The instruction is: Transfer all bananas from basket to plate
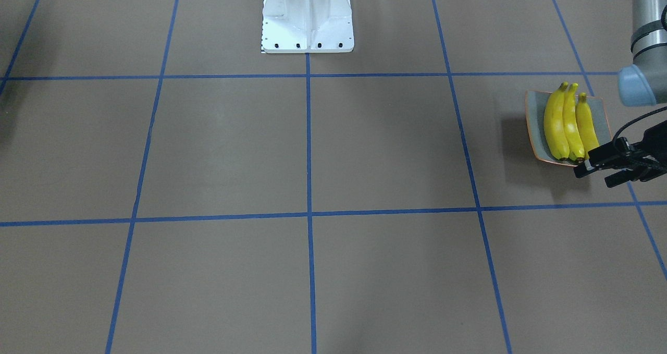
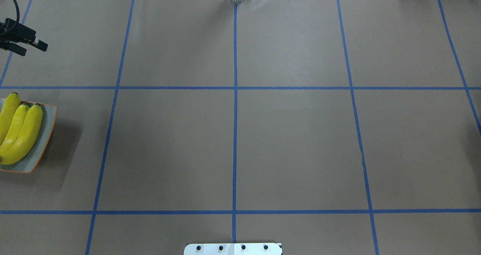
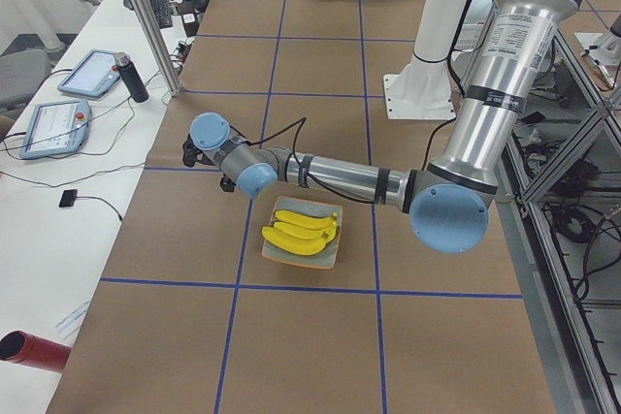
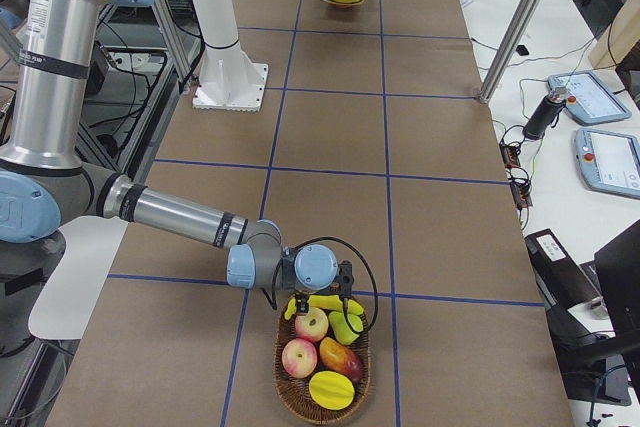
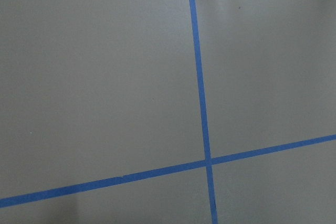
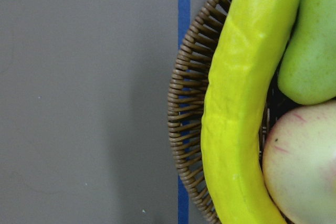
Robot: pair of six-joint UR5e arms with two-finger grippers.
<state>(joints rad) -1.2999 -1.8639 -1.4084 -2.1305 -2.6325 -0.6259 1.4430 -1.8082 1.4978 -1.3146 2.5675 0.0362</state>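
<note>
Three yellow bananas (image 1: 570, 122) (image 2: 18, 135) (image 3: 303, 233) lie side by side on the square grey-green plate (image 1: 604, 130) (image 2: 41, 150) at the table's left end. My left gripper (image 1: 594, 177) (image 2: 32, 49) hangs open and empty just beyond the plate. At the other end of the table, the wicker basket (image 4: 290, 397) (image 6: 186, 103) holds one more banana (image 4: 325, 302) (image 6: 236, 103) along its rim. My right gripper (image 4: 318, 310) hovers over that banana. The gripper is open.
The basket also holds two apples (image 4: 312, 325), a green pear (image 6: 315, 51), a mango (image 4: 340, 355) and a yellow fruit (image 4: 330, 389). The white robot base (image 1: 307, 20) (image 2: 233, 248) stands at mid-table. A metal pole (image 3: 155, 26) and tablets (image 3: 53, 128) stand along the operators' side.
</note>
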